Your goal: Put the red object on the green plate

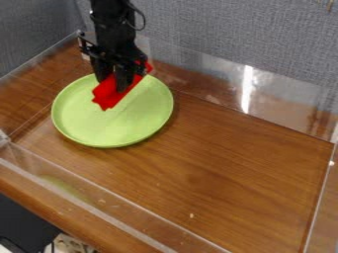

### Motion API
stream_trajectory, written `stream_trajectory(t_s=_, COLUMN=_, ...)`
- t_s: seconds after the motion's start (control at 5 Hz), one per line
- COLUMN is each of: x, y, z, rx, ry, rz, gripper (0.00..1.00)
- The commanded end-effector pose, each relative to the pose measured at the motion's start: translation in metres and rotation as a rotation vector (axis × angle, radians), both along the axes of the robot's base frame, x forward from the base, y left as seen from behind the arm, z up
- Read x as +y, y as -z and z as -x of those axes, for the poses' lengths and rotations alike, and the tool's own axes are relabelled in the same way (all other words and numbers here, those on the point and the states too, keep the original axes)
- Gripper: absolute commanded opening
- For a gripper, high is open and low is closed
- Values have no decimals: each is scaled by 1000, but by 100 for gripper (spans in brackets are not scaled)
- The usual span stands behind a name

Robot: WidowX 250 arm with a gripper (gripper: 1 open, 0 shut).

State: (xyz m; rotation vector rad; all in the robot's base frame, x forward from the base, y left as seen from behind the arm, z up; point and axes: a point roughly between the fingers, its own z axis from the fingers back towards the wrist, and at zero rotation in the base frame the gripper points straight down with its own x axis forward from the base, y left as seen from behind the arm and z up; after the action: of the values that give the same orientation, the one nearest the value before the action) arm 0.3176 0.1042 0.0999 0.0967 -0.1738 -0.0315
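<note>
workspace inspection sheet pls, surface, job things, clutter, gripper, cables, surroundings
surface: brown wooden tabletop, bare apart from the plate.
red object: held in the gripper, tilted, lifted above the plate, not resting on it.
green plate: flat on the tabletop at the left rear, nothing lying on it.
clutter: nothing seen.
gripper: black, pointing down, shut on the red object's middle.
cables: dark wiring runs along the arm above the gripper; none on the tabletop.
surroundings: clear plastic walls ring the tabletop; a grey fabric panel stands behind.
</note>
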Motion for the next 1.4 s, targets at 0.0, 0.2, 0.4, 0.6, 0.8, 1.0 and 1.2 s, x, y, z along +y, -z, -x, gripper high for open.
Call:
stream_trajectory(t_s=0.0, x=5, y=-16, z=5, rx=-52, ry=-6, rz=-14, gripper=0)
stream_trajectory(t_s=0.2, x=6, y=-16, z=2, rx=-28, ry=-6, rz=-11, gripper=100)
stream_trajectory(t_s=0.4, x=9, y=-29, z=-1, rx=-32, ry=-11, rz=-26, gripper=100)
stream_trajectory(t_s=0.6, x=9, y=-46, z=-3, rx=-40, ry=-43, rz=-44, gripper=100)
stream_trajectory(t_s=0.8, x=6, y=-62, z=-2, rx=-49, ry=-70, rz=-54, gripper=100)
stream_trajectory(t_s=1.0, x=-2, y=-74, z=7, rx=-61, ry=-60, rz=-56, gripper=100)
stream_trajectory(t_s=1.2, x=-17, y=-77, z=19, rx=-41, ry=-15, rz=-30, gripper=100)
